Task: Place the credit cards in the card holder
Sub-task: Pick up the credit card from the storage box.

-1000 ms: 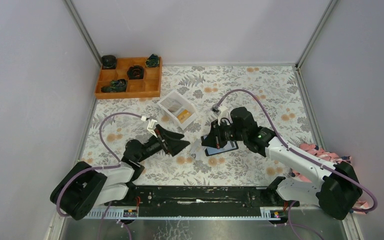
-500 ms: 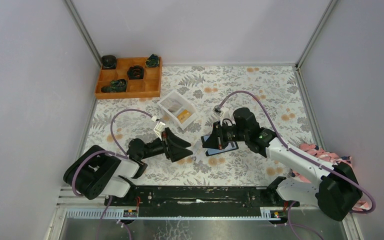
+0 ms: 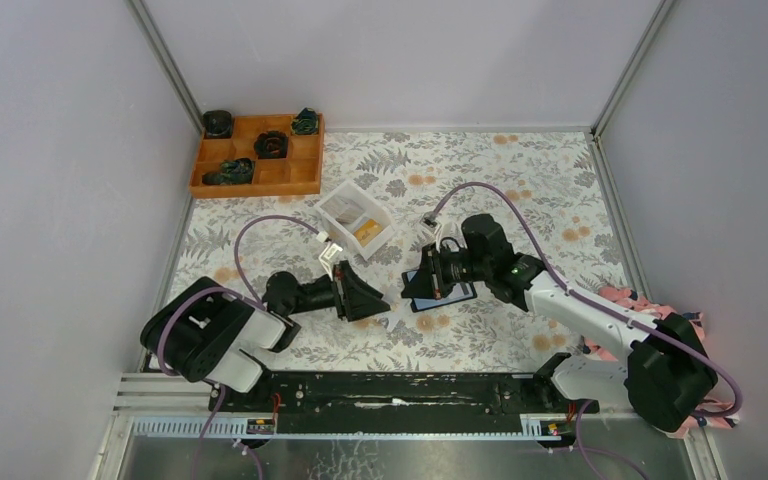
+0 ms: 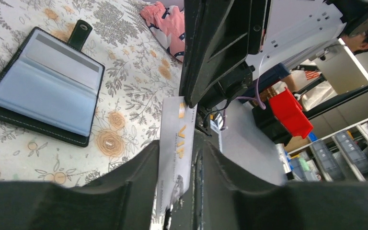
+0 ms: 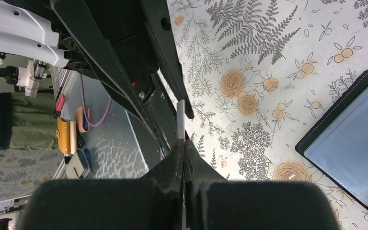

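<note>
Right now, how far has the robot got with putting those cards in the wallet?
Done: the card holder lies open, no card clearly slotted. In hand: the right pincer pinches one credit card, the left pincer bracketing it with jaws apart, seemingly a handover. Left: sliding it in, plus the orange-yellow cards in the white tray.

left claw (image 3: 375,299): black | right claw (image 3: 413,285): black | links (image 3: 580,310): white | cables (image 3: 480,183): purple
</note>
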Available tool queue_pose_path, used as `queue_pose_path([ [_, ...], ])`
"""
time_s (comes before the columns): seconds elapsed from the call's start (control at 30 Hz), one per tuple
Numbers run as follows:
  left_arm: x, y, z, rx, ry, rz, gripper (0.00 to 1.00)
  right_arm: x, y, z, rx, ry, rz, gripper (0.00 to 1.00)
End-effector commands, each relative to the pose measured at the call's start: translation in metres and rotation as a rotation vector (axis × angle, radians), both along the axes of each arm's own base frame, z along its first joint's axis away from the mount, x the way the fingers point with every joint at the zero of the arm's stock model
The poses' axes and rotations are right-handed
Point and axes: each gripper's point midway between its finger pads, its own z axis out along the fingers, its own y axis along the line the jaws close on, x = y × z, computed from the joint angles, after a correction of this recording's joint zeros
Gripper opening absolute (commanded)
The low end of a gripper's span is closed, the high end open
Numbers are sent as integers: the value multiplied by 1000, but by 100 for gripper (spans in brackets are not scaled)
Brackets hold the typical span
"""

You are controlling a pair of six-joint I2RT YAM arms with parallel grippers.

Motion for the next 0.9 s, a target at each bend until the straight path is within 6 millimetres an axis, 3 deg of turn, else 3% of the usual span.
queue_pose_path([
  [0.0, -3, -4, 16, -42, -92, -40, 36, 4, 7, 16, 49, -31, 22, 0],
  [0.2, -3, -5, 14, -38, -86, -46, 1, 6, 6, 17, 47, -35, 17, 0],
  [0.37, 0, -6, 15, -41, -80, -35, 0, 11, 5, 19, 32, -51, -2, 1],
  [0.53, 21, -3, 19, -64, -52, 97, 0, 29, -8, 18, -26, -140, -116, 34],
  [0.6, 35, 0, 18, -79, -12, 193, 0, 36, -16, 20, -35, -182, -178, 41],
  [0.67, 47, -1, 18, -95, 19, 276, 0, 41, -20, 19, -39, -201, -223, 44],
  [0.87, 56, -22, 18, -133, 103, 391, 0, 47, -26, 8, 11, -195, -326, 46],
])
